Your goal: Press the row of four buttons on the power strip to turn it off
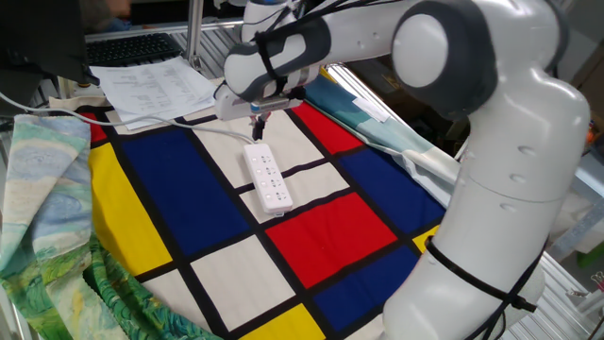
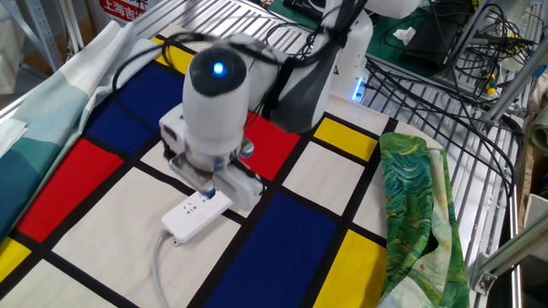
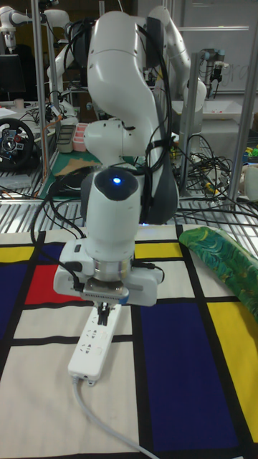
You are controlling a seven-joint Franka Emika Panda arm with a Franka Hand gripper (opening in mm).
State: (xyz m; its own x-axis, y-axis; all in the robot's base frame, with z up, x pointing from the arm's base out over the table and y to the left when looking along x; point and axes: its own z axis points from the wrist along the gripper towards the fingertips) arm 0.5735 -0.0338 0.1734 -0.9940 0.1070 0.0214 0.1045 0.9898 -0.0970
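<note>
the fingers [image 3: 105, 313], whose gap i cannot tell, point down onto the cord-side half of the power strip [image 1: 266, 178] lying directly beneath them on the checkered cloth [image 1: 189, 208], so press straight down on each of the four buttons [image 3: 95, 337], stepping along the row.

You have one power strip [image 1: 265, 177] on the checkered cloth [image 1: 179, 179], one arm with one gripper [image 1: 257, 126] above it. One stack of paper sheets [image 1: 156, 83], two green patterned cloths [image 1: 42, 203] [image 2: 417, 210]. Four buttons.
</note>
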